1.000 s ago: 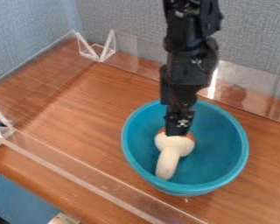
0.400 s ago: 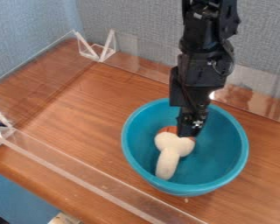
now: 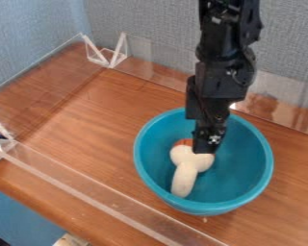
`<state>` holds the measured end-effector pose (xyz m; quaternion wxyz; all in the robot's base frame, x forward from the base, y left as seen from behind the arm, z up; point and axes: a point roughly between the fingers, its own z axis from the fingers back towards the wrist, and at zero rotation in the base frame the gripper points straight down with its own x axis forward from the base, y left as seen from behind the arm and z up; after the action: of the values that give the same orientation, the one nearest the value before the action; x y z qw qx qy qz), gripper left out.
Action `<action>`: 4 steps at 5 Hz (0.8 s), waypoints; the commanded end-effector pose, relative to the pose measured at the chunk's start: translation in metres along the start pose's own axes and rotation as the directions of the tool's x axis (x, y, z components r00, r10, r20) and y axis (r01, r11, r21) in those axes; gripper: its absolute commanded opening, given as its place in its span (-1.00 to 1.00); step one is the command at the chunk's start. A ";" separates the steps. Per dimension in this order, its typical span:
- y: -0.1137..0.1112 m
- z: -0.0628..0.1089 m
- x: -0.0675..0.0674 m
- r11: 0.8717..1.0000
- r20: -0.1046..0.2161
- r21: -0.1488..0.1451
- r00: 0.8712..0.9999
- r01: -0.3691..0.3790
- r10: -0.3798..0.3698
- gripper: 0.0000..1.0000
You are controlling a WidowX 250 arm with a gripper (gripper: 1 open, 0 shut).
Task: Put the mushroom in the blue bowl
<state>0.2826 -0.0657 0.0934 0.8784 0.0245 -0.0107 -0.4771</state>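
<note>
Glossy plastic bowl (image 3: 242, 183); polished wood table (image 3: 80, 115); clear acrylic walls (image 3: 66, 178).

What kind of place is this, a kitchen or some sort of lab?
Probably a robot test bench, not a kitchen: a wooden table fenced by clear plastic walls, with a black robot arm over a blue bowl holding a toy mushroom.

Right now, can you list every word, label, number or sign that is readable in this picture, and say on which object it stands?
There are none.
The gripper has small white marks near its tip, too blurred to read.
The blue bowl, the mushroom and the wooden table show no text.
</note>
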 end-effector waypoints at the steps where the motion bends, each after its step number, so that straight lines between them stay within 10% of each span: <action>1: -0.002 0.015 0.007 0.999 0.047 0.043 0.999 -0.013 0.011 1.00; 4: 0.011 0.008 -0.005 0.996 0.037 0.033 0.996 -0.084 0.083 1.00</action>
<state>0.2785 -0.0562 0.0854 0.8952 0.0226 -0.0042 -0.4450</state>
